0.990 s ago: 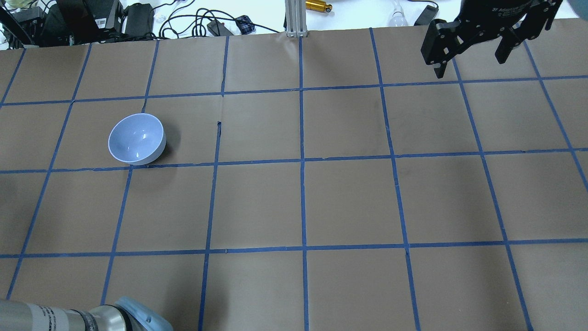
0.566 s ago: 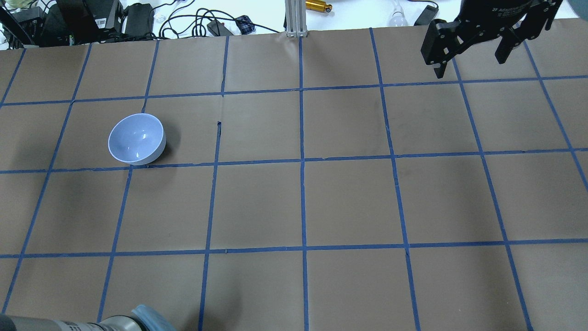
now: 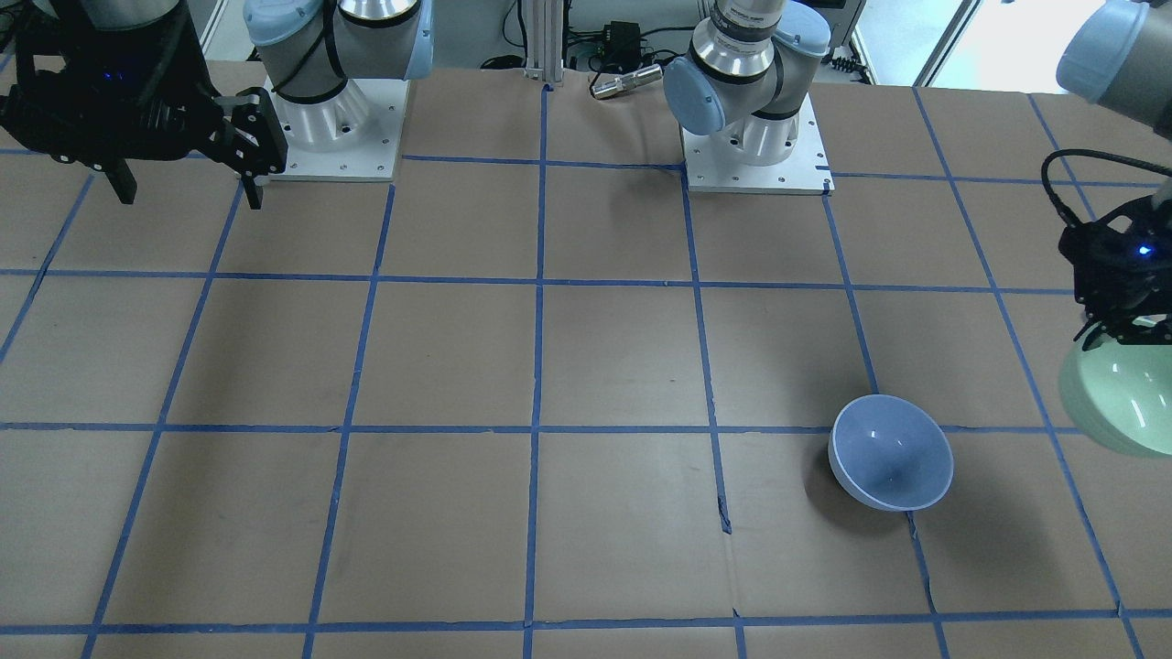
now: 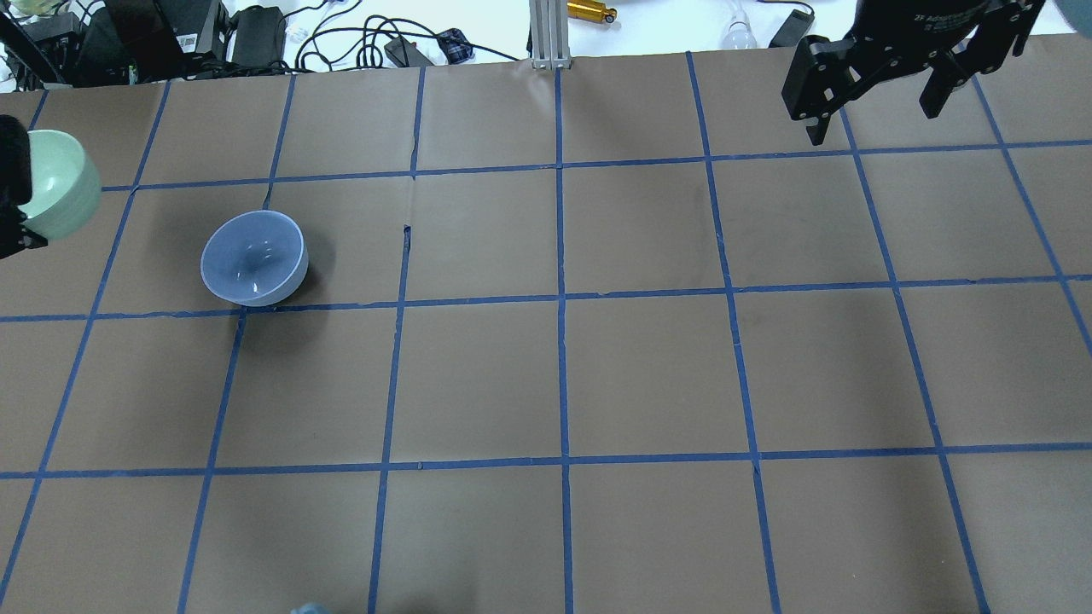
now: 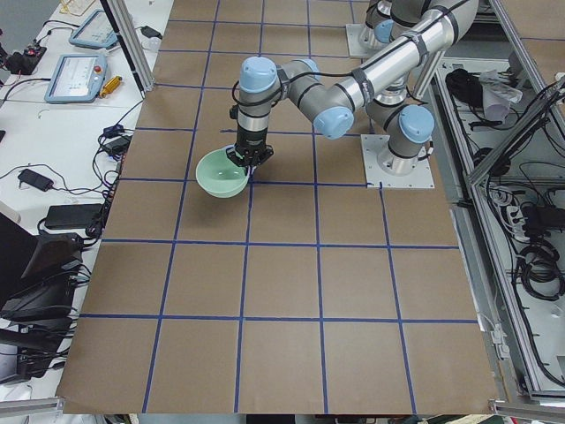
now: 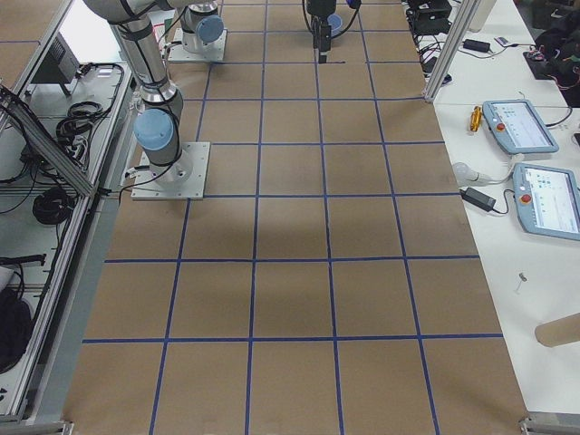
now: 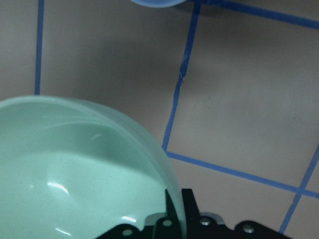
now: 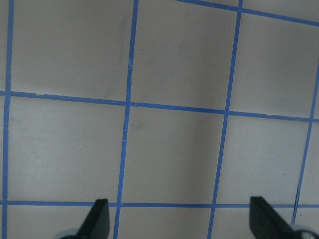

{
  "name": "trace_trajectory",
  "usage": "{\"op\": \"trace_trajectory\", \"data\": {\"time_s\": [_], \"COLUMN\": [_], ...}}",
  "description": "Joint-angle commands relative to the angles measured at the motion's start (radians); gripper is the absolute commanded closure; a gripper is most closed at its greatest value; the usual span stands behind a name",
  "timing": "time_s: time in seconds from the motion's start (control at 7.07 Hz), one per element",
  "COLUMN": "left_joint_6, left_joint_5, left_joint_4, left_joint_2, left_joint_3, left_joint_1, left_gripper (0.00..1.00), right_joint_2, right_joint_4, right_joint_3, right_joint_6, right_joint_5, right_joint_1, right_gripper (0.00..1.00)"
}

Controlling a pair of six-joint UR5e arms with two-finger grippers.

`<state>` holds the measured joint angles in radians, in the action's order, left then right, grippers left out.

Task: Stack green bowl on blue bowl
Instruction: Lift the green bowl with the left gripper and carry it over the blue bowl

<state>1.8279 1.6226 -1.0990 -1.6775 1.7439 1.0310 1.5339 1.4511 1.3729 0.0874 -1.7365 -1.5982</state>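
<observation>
The blue bowl [image 4: 254, 258] stands upright on the brown table, left of the middle; it also shows in the front view [image 3: 890, 453] and at the top edge of the left wrist view [image 7: 157, 2]. My left gripper [image 4: 15, 205] is shut on the rim of the green bowl [image 4: 58, 183] and holds it tilted in the air, left of the blue bowl and apart from it. The green bowl also shows in the front view [image 3: 1112, 403], the left side view [image 5: 221, 172] and the left wrist view [image 7: 75, 169]. My right gripper [image 4: 874, 115] is open and empty, high over the right side of the table.
The table [image 4: 563, 375] is brown paper with a blue tape grid. Cables and black devices [image 4: 171, 34] lie beyond its far edge beside an aluminium post [image 4: 546, 34]. The two arm bases [image 3: 755, 137] stand on the robot's side.
My left gripper has come into the overhead view from the left edge with the green bowl in it. The left arm's elbow has left the bottom edge. The right arm has not moved.
</observation>
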Motion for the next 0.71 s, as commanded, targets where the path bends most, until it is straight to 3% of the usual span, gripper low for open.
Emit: {"op": "trace_trajectory", "data": {"time_s": [0.0, 0.57], "left_joint_6": [-0.204, -0.331], "left_joint_5": [0.010, 0.003], "left_joint_4": [-0.002, 0.048], "left_joint_2": [-0.014, -0.089], "left_joint_3": [0.008, 0.046], "left_joint_1": [0.159, 0.244], "left_gripper": [1.00, 1.00], "right_joint_2": [0.000, 0.000], "right_joint_4": [0.000, 0.000], "right_joint_3": [0.000, 0.000], "right_joint_6": [0.000, 0.000], "right_joint_5": [0.000, 0.000], "right_joint_1": [0.001, 0.000], "right_gripper": [0.00, 0.00]}}
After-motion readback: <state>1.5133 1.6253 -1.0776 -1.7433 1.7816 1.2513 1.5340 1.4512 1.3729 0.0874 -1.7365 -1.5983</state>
